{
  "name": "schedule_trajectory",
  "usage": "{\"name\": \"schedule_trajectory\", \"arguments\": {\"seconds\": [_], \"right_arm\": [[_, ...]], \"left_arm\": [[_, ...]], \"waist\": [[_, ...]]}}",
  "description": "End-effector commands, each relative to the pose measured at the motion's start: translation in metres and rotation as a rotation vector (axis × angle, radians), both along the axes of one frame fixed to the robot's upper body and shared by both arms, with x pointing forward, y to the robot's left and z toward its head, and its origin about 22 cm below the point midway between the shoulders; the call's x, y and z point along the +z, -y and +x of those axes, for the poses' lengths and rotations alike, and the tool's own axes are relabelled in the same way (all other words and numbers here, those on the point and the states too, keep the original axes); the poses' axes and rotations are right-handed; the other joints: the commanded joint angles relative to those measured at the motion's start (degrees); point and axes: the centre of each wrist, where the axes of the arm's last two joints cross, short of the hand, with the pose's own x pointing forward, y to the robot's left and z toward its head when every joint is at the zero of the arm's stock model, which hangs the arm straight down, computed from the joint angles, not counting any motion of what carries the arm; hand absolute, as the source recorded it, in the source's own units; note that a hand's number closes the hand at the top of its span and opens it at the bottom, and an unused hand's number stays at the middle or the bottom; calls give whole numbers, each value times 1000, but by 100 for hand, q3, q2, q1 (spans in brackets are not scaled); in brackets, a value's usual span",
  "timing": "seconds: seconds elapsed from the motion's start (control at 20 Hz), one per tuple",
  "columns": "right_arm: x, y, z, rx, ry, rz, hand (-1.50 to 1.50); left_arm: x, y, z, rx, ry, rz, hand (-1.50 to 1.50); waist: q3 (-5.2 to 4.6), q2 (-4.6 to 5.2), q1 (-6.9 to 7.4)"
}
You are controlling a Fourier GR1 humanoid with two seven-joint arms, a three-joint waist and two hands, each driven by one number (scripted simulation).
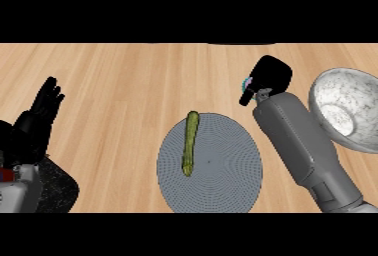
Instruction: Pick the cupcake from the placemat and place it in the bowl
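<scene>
The pick looked done: the right hand (269, 75) was curled round the cupcake (249, 82), which showed only as a sliver of colour at the hand's left edge. It was held off the placemat (221, 172), just beyond the mat's far right side and left of the bowl (354, 82). What remained, by my judgement, was to carry it right over the bowl's rim and let go. On the mat only a green stalk (190, 142) lay, while the left hand (40, 112) rested open, fingers up, at the near left of the counter (133, 75).
</scene>
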Motion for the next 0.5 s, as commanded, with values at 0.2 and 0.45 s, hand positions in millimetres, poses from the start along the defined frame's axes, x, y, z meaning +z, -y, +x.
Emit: {"name": "schedule_trajectory", "arguments": {"seconds": [0.2, 0.45], "right_arm": [[115, -22, -2, -146, 438, -137, 150], [134, 0, -26, -221, 496, -115, 150]], "left_arm": [[-4, 3, 1, 22, -6, -8, 0], [-1, -10, -6, 19, -13, -5, 0]], "waist": [[-8, -56, -131], [-2, -51, -155]]}}
